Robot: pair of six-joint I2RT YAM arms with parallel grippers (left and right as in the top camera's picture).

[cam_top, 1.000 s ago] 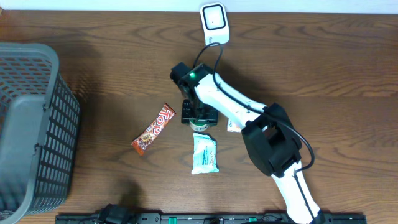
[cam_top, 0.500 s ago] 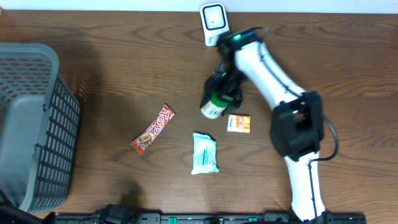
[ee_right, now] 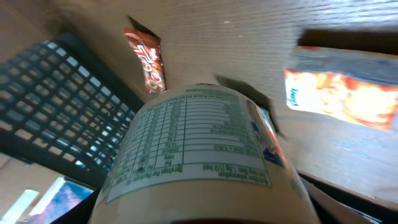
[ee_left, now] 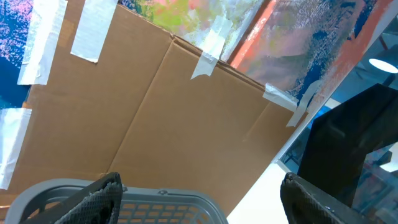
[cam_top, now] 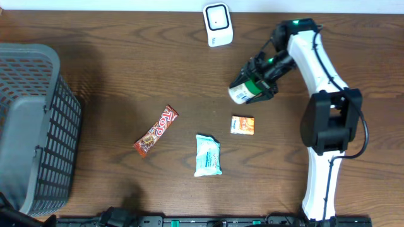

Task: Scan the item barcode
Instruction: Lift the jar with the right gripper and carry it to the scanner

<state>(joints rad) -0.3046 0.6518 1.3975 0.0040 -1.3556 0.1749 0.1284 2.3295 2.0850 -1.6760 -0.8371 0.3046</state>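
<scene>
Dark brown wood is shown as the tabletop (cam_top: 113, 69), with a white scanner (cam_top: 216, 24) set at its far edge and a grey basket (cam_top: 38, 126) at the left. A bottle (cam_top: 246, 91) is pinched in the right pincer (cam_top: 257, 82) and appears to be held clear of the wood, near the scanner but apart from it, off to its right and nearer the robot. For the scan to be done well, the bottle would best be carried in front of the scanner's window and rolled about its long axis until the barcode faces it (no barcode can be made out, only a nutrition table turned towards the wrist camera). It should then be held steady there. A firm squeeze is judged necessary, since the body looks smooth and round. The bottle is seen as cream-white with a green band and a label of fine print, tipped on its side. A chocolate bar (cam_top: 156, 131), a wipes pack (cam_top: 207, 155) and an orange packet (cam_top: 242, 125) are left lying on the wood. The left pincer (ee_left: 202, 199) is spread wide and empty.
</scene>
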